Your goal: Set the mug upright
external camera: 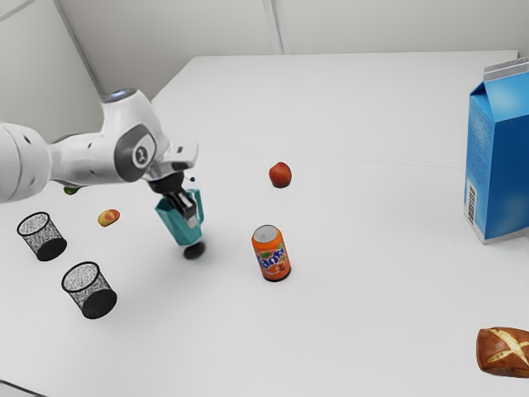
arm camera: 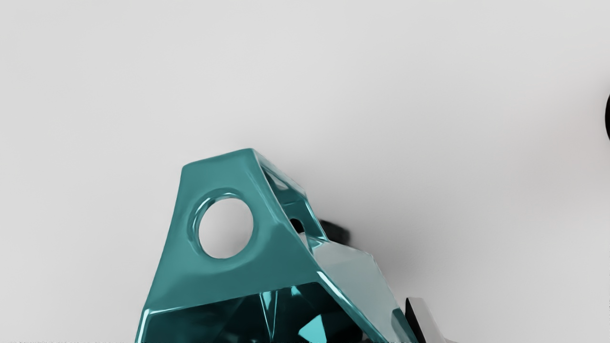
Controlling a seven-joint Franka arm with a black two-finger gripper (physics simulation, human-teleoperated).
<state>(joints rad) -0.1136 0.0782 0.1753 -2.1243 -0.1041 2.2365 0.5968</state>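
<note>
The teal mug [external camera: 174,227] is tilted at my gripper [external camera: 191,217], its handle on the side toward the exterior view's right, with a dark shadow just under its base. In the wrist view, the mug [arm camera: 205,281] shows its open mouth toward my hand and a round hole through its angular side. One finger of my gripper [arm camera: 388,331] stands along the mug's outer wall; the other is mostly hidden by the mug. The wall is pinched between the two.
An orange can [external camera: 271,255] stands beside the mug, toward the exterior view's right. Two black mesh cups [external camera: 51,247] [external camera: 97,303], a peach [external camera: 108,217], a red apple [external camera: 280,174], a blue carton [external camera: 502,157] and a bread roll [external camera: 502,351] are also on the white table [external camera: 355,331].
</note>
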